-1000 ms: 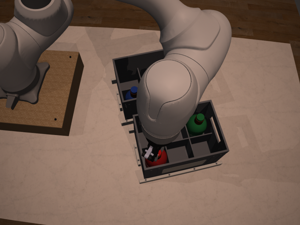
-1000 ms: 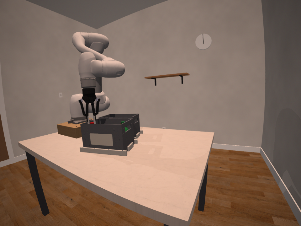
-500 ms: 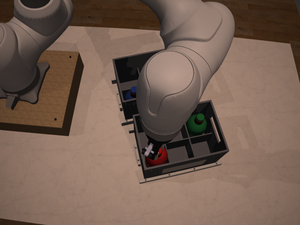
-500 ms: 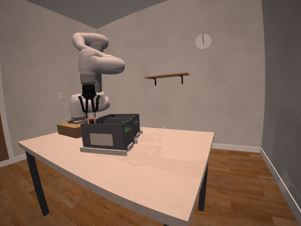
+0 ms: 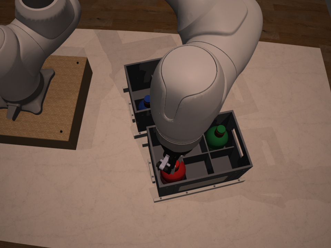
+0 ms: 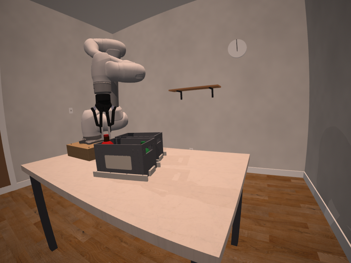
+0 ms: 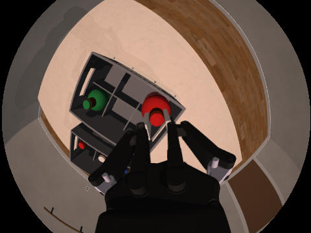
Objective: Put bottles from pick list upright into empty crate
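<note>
the jaws (image 5: 176, 164) (image 6: 106, 135) grip a red-capped bottle (image 5: 173, 174) (image 6: 107, 143) (image 7: 155, 105) by its neck

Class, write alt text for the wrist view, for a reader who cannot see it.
A black claw grips a red bottle by its neck over a divided dark crate; a green bottle stands in another compartment. A second crate with more bottles sits alongside.

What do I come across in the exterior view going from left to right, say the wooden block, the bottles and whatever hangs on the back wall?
Wooden block, red bottle, green bottle, wooden wall shelf, round wall clock.
</note>
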### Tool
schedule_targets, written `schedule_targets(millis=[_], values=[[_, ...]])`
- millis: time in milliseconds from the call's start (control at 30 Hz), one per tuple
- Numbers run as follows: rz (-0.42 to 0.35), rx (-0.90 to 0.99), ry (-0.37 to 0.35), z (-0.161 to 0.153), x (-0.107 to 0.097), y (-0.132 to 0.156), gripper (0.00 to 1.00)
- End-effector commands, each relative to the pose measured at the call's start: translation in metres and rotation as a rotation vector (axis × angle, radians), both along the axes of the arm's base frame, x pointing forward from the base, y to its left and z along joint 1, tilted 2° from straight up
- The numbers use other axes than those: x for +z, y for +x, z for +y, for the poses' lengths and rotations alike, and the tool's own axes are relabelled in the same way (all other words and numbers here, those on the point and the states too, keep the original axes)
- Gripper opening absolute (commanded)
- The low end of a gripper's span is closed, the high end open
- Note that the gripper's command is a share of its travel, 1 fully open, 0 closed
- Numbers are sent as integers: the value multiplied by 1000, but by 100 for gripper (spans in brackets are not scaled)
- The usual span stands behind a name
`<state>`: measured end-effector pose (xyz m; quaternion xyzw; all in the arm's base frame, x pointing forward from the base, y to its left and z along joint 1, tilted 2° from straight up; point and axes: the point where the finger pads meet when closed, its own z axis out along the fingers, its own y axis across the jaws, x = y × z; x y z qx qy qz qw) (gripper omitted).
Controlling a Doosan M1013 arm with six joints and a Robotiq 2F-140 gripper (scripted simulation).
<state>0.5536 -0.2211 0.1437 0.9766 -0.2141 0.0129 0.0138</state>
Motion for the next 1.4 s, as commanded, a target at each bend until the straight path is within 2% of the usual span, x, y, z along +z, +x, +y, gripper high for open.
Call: schedule_targets(millis=[0,1367], values=[[0,0,0,0,4,0,0],[0,0,0,2,66,-1,0]])
